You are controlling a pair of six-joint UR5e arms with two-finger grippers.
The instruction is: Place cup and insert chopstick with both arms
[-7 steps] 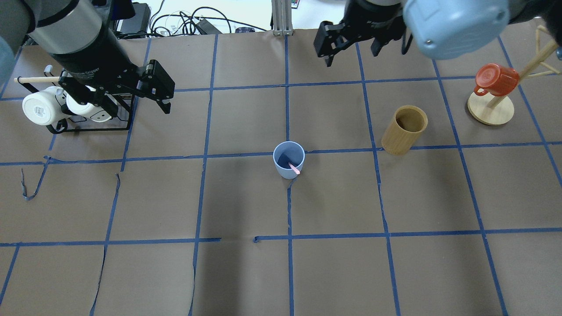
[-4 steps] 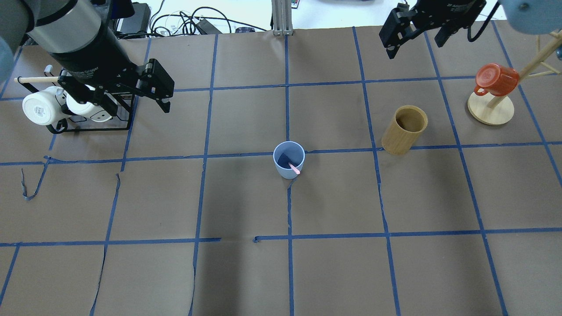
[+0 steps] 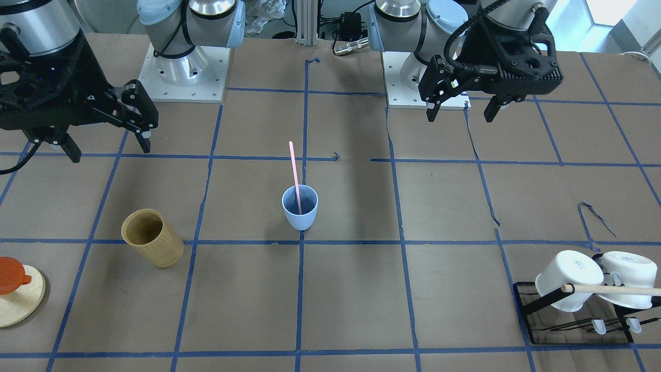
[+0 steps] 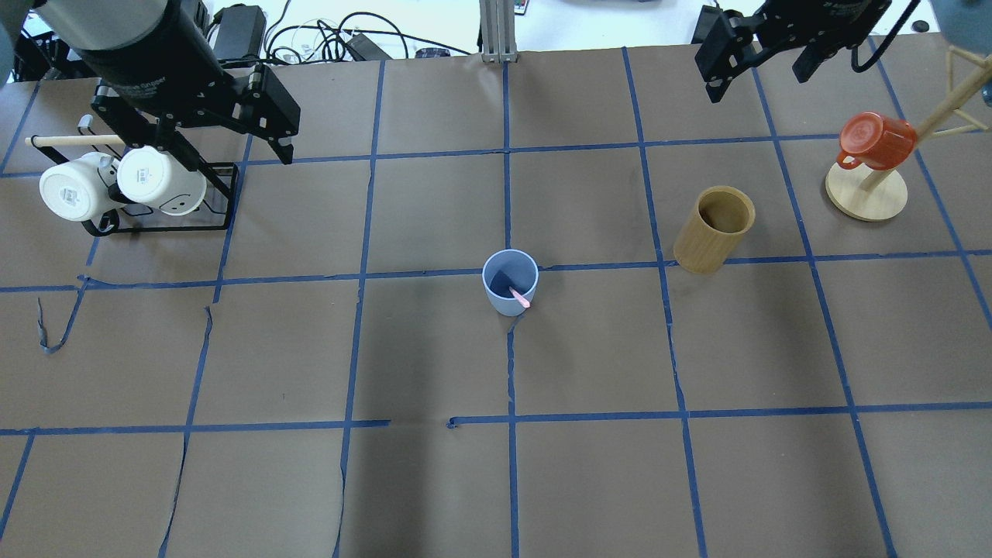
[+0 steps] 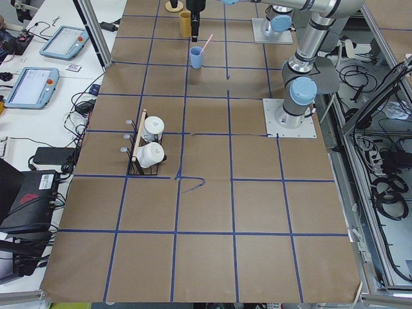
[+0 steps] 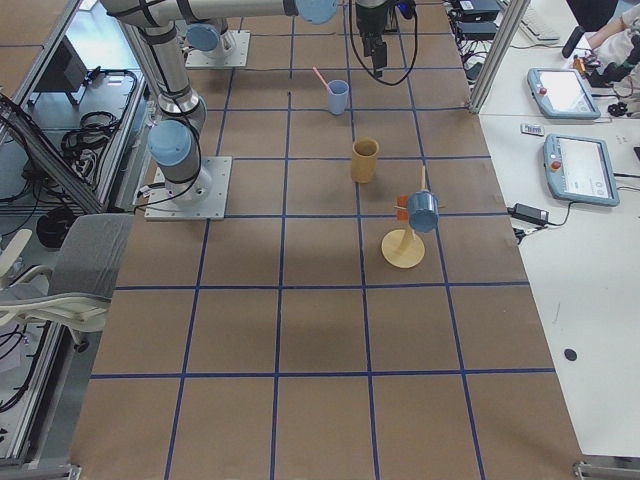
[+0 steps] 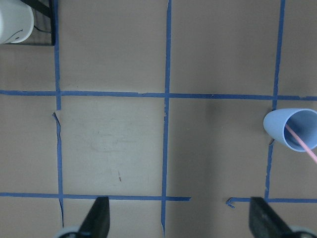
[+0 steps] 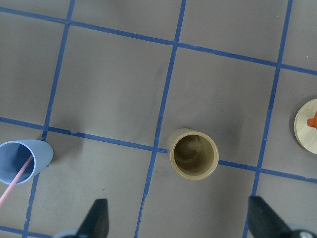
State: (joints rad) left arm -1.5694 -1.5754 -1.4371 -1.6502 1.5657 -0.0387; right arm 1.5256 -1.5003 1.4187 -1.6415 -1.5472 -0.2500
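The light blue cup stands upright at the middle of the table, also in the front view. The pink chopstick stands in it, leaning on the rim, and shows in the overhead view too. My left gripper is open and empty, high at the far left above the mug rack. My right gripper is open and empty, high at the far right. The left wrist view shows the cup at its right edge; the right wrist view shows it at its left edge.
A tan wooden cylinder holder stands right of the cup. A black rack with two white mugs sits at the far left. A red mug hangs on a wooden mug tree at the far right.
The right gripper has moved right and toward the table's far edge. The left gripper has barely moved. Cup and chopstick have not moved.
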